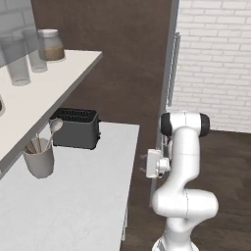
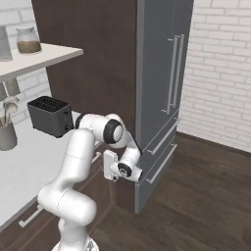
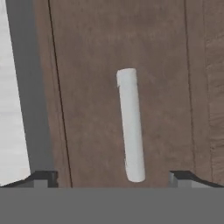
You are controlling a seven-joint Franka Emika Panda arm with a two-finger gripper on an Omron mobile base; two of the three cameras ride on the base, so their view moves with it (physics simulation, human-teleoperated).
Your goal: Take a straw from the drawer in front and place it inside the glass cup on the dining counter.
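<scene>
1. Drawer (image 3: 92, 109): shut, a dark brown wooden front facing the hand camera squarely, with wood grain running top to bottom in the hand view
2. Drawer handle (image 3: 130, 124): a white round bar mounted on the front. In the hand view its long axis runs nearly top to bottom, the upper end leaning slightly left; that view rolls with the hand, so the bar's true direction in the room cannot be read from it. A thin dark seam in the wood lies to its left, roughly parallel
3. Gripper (image 3: 113, 178): jaws spread wide and holding nothing. The two dark finger tips (image 3: 43, 178) rise at the lower corners of the hand view, and the lower end of the handle lies between them, somewhat nearer the right-hand tip. Whether the tips touch the front cannot be told
4. Gripper seen from the left base camera (image 1: 143, 164): the hand points sideways at the edge of the white worktop (image 1: 83, 186), close to the cabinet face below it, with the arm folded low
5. Worktop contents: a black toaster (image 1: 76, 128) at the back and a grey utensil pot (image 1: 39, 159) in front of it, to the left
6. Shelf (image 1: 44, 88) above: a jar (image 1: 50, 45) and two greyish glasses (image 1: 18, 66)
7. Grey refrigerator (image 2: 162, 88): just beyond the hand, beside a white brick wall
</scene>
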